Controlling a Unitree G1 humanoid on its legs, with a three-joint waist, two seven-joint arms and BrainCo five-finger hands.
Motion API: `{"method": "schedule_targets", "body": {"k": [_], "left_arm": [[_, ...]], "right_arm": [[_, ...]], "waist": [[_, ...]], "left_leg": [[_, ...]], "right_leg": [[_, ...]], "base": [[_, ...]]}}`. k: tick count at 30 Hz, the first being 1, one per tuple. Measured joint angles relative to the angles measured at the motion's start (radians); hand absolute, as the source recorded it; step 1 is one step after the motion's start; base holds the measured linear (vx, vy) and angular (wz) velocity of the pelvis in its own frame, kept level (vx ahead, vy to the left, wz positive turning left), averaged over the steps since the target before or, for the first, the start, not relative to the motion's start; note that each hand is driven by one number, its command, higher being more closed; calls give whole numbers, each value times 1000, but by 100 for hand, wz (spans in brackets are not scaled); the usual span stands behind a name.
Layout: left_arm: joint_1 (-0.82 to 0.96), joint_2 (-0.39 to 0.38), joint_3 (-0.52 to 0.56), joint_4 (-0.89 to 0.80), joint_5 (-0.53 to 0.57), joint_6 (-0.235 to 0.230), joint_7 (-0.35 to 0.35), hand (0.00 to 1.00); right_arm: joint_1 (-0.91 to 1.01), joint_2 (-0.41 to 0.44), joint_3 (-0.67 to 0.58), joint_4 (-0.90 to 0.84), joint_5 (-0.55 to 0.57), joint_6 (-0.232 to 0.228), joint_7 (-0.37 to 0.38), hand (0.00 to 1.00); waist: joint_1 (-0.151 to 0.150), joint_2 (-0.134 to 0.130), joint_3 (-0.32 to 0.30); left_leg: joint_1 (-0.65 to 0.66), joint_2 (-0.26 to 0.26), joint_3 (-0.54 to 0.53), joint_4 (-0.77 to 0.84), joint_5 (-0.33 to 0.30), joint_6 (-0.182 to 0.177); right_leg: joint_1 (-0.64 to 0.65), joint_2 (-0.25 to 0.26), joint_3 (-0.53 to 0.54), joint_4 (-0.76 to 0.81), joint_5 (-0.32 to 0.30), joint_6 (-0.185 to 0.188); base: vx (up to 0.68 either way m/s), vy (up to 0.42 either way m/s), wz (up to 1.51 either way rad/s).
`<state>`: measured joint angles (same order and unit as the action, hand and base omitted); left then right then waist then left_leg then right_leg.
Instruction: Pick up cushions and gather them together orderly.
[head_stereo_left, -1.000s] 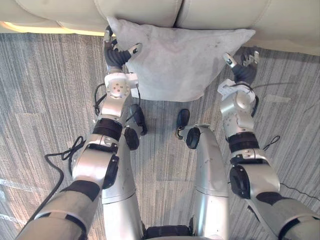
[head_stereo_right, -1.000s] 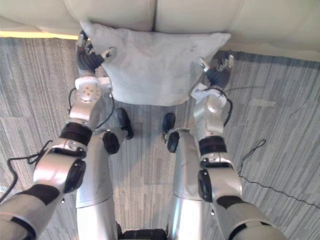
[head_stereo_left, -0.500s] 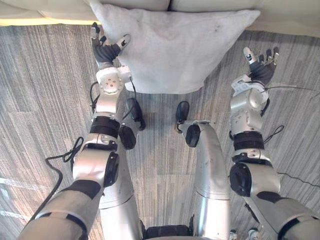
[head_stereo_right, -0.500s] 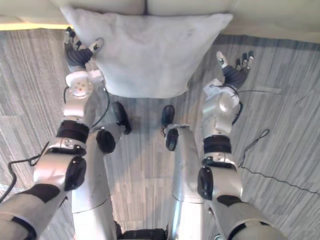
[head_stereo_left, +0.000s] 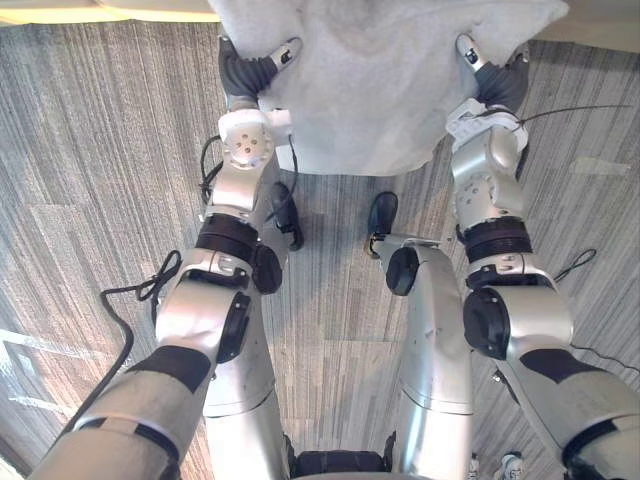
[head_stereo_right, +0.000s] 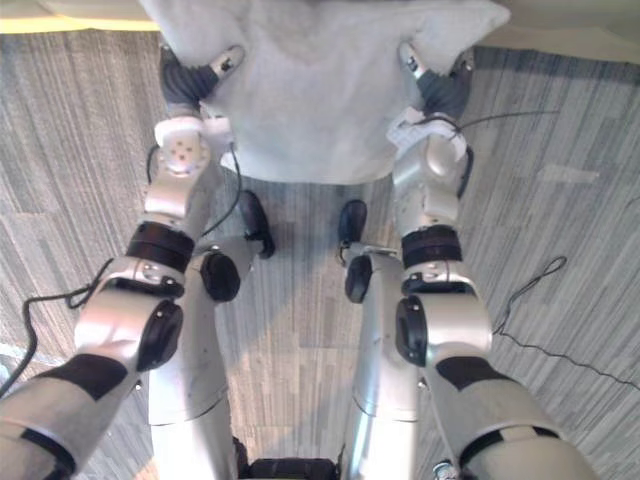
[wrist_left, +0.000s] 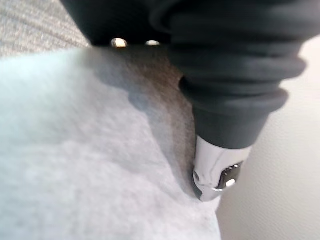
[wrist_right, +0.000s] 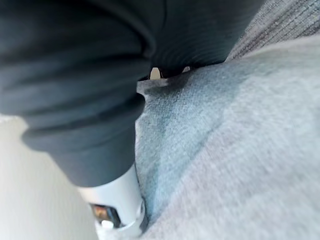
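Grey striped carpet (head_stereo_left: 90, 200) covers the lower part of the frame and runs up both sides to the top edge. Above it, in the upper middle of the frame, hangs a pale grey cushion (head_stereo_left: 380, 80). Its lower edge sits over the carpet and its top is cut off by the frame.

The left hand (head_stereo_left: 245, 72) is at the cushion's left edge, in the upper left of centre. Its dark ribbed cover lies against the fabric and its thumb (head_stereo_left: 288, 52) rests on the cushion's front face. The rest of the hand is behind the edge, and the hand is closing its grip on the cushion. In the left wrist view a silver part of the hand (wrist_left: 215, 170) sinks into the soft cloth (wrist_left: 75, 150).

The right hand (head_stereo_left: 497, 80) mirrors it at the cushion's right edge, upper right of centre. Its thumb (head_stereo_left: 466, 48) lies on the front face and the remainder is tucked behind the cushion, and this hand is closing its grip too. The cushion sits between the two hands, touched by both.

Beyond it, along the very top of the frame, runs the cream sofa (head_stereo_right: 60, 10), directly behind the cushion.
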<state>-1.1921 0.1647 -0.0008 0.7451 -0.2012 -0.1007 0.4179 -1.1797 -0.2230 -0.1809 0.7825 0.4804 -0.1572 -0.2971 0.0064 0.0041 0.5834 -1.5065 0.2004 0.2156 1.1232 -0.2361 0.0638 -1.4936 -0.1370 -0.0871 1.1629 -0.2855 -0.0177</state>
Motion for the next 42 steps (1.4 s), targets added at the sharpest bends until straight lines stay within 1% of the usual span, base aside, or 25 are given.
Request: {"method": "schedule_targets", "body": {"k": [6,8,11,13,16,17,18,19,20,21,22,24,25,27,28,29,31,32,35,36,38,39,40,41,42], "left_arm": [[66,0,-20,-113,-39,0,17,100],[102,-1,-37,-160,-41,-1,21,100],[181,-2,-49,-241,-59,-1,34,100],[271,-10,-70,-327,-64,-11,40,100],[342,-24,-85,-419,-65,-41,41,100],[394,-35,-105,-492,-63,-62,48,100],[409,-39,-111,-510,-61,-66,51,100],[471,-60,-132,-560,-55,-90,58,100],[524,-75,-152,-595,-55,-104,59,100],[546,-82,-158,-608,-55,-108,59,100],[636,-104,-174,-649,-56,-128,59,100],[712,-118,-186,-685,-56,-140,59,100],[732,-121,-188,-695,-56,-140,59,100],[818,-127,-199,-719,-59,-153,57,100],[860,-127,-207,-721,-64,-155,56,100],[876,-127,-211,-721,-67,-155,56,100],[959,-125,-240,-721,-78,-158,48,100],[975,-123,-245,-721,-79,-158,47,100],[1040,-89,-291,-706,-87,-157,25,100],[1041,-80,-303,-692,-87,-157,14,100],[1046,-64,-317,-671,-97,-155,0,100],[1061,-55,-322,-660,-100,-151,-11,100],[1065,-54,-325,-657,-100,-151,-11,100],[1076,-50,-337,-652,-105,-150,-11,100],[1085,-47,-347,-651,-106,-148,-13,100]], "right_arm": [[8,17,38,-42,0,12,-52,100],[72,26,60,-142,-1,18,-71,100],[168,45,86,-285,-4,19,-83,100],[268,73,112,-414,-11,7,-104,100],[358,91,115,-543,-33,-15,-109,100],[420,114,116,-631,-69,-43,-115,100],[437,119,116,-650,-80,-49,-117,100],[502,139,118,-708,-100,-74,-117,100],[557,150,124,-750,-120,-88,-117,100],[582,153,130,-768,-128,-92,-117,100],[672,155,164,-832,-136,-112,-117,100],[744,155,200,-891,-161,-120,-117,100],[763,156,209,-905,-168,-122,-117,100],[852,157,251,-947,-196,-123,-115,100],[902,155,271,-955,-208,-123,-113,100],[920,155,276,-954,-208,-122,-111,100],[1000,147,296,-934,-208,-122,-90,100],[1010,142,302,-925,-208,-122,-87,100],[1047,114,305,-843,-217,-120,-57,100],[1058,104,305,-835,-217,-119,-55,100],[1085,99,305,-830,-217,-112,-53,100],[1102,97,305,-826,-218,-106,-38,100],[1109,94,305,-826,-218,-106,-33,100],[1124,89,305,-826,-218,-106,-27,100],[1134,84,304,-826,-218,-105,-27,100]], "waist": [[2,0,0],[1,1,-2],[-3,4,-4],[-8,5,-6],[-10,3,-9],[-10,4,-11],[-10,4,-12],[-9,7,-42],[-10,9,-64],[-10,11,-74],[-11,11,-122],[-10,11,-138],[-9,12,-138],[-6,10,-147],[-6,10,-180],[-8,10,-193],[-10,7,-236],[-13,6,-245],[-24,6,-304],[-24,6,-305],[-25,3,-304],[-22,3,-305],[-21,4,-307],[-23,3,-328],[-26,0,-354]], "left_leg": [[33,1,2,11,3,0],[59,2,3,4,2,0],[149,1,8,-29,3,0],[285,-3,14,-88,7,-7],[410,-9,18,-156,9,-28],[509,-11,20,-217,15,-38],[535,-12,21,-233,17,-40],[600,-16,22,-283,22,-48],[661,-20,26,-320,26,-48],[682,-21,28,-333,28,-46],[752,-26,36,-377,32,-51],[840,-36,41,-426,37,-58],[867,-38,43,-441,37,-60],[983,-50,48,-512,45,-72],[1017,-55,47,-545,50,-80],[1029,-56,48,-556,52,-83],[1127,-68,47,-629,61,-98],[1143,-70,47,-641,63,-100],[1224,-67,48,-686,61,-110],[1246,-60,48,-681,57,-115],[1252,-43,33,-600,57,-116],[1245,-28,14,-498,58,-114],[1243,-20,12,-467,58,-114],[1229,-12,1,-421,60,-111],[1205,-9,-18,-388,70,-97]], "right_leg": [[28,0,3,12,2,-1],[52,0,3,11,0,0],[141,0,-3,-20,1,-1],[275,3,-10,-82,3,-2],[400,7,-19,-152,6,3],[504,10,-34,-223,16,-5],[528,10,-38,-239,17,-6],[599,10,-53,-296,29,-2],[661,10,-61,-334,33,-1],[682,10,-63,-347,36,-6],[750,11,-68,-388,37,-7],[832,12,-73,-430,37,-6],[857,11,-75,-441,37,-6],[966,11,-89,-495,36,-5],[999,12,-95,-520,35,-3],[1010,13,-96,-531,34,-2],[1101,19,-102,-591,31,2],[1117,21,-102,-601,31,2],[1201,37,-102,-653,27,2],[1228,44,-101,-663,21,0],[1280,54,-101,-674,1,-4],[1321,63,-101,-673,-12,-14],[1333,67,-99,-672,-18,-17],[1347,74,-97,-672,-33,-21],[1352,80,-91,-675,-43,-31]], "base": [[-36,17,1],[-61,3,2],[-65,-13,2],[-86,-46,-1],[-43,-59,-3],[5,-44,-8],[55,-56,-11],[120,-21,-6],[145,-16,-4],[222,-8,1],[202,-8,2],[172,-10,3],[156,-22,1],[182,-45,3],[144,-48,6],[148,-50,5],[178,-54,2],[148,-43,-1],[153,-39,-4],[105,-35,2],[67,-46,-5],[28,-45,-17],[54,-36,-16],[117,-14,-3],[198,-5,1]]}}
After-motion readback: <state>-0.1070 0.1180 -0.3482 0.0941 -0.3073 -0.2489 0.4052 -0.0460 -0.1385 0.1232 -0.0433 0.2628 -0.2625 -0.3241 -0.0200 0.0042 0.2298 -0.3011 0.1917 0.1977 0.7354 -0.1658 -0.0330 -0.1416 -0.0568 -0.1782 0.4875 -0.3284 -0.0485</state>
